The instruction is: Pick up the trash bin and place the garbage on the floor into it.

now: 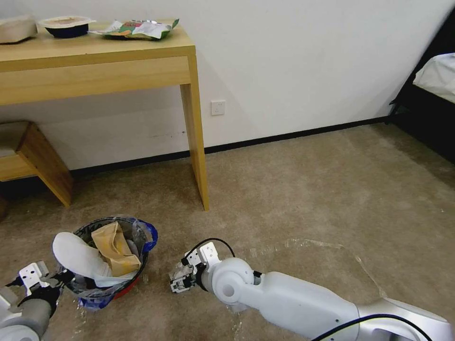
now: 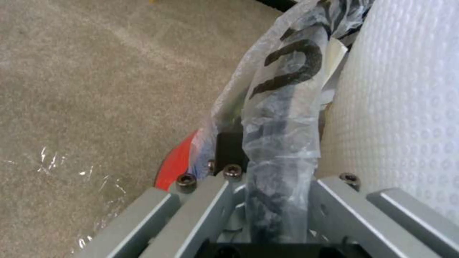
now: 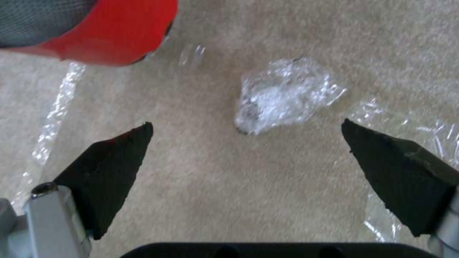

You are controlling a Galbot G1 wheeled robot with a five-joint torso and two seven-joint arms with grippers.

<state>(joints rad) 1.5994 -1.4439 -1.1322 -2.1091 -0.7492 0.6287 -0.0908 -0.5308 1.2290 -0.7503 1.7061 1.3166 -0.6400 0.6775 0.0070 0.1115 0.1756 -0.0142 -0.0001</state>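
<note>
Gripping one trash bin (image 1: pixel 106 255) — left end effector (image 1: pixel 59 279), nothing — right end effector.

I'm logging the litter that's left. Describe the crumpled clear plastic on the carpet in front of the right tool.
The clear plastic scrap is a small, glossy, see-through wad, crumpled and lying loose on the beige carpet. It sits ahead of the open right tool, between its dark fingers, untouched. The red trash bin is close beside it.

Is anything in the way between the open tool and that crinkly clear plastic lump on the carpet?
Nothing visible. The right tool hangs open over bare beige carpet, and the crumpled clear plastic scrap lies just ahead between its black fingers. The red round trash bin sits off to one side.
</note>
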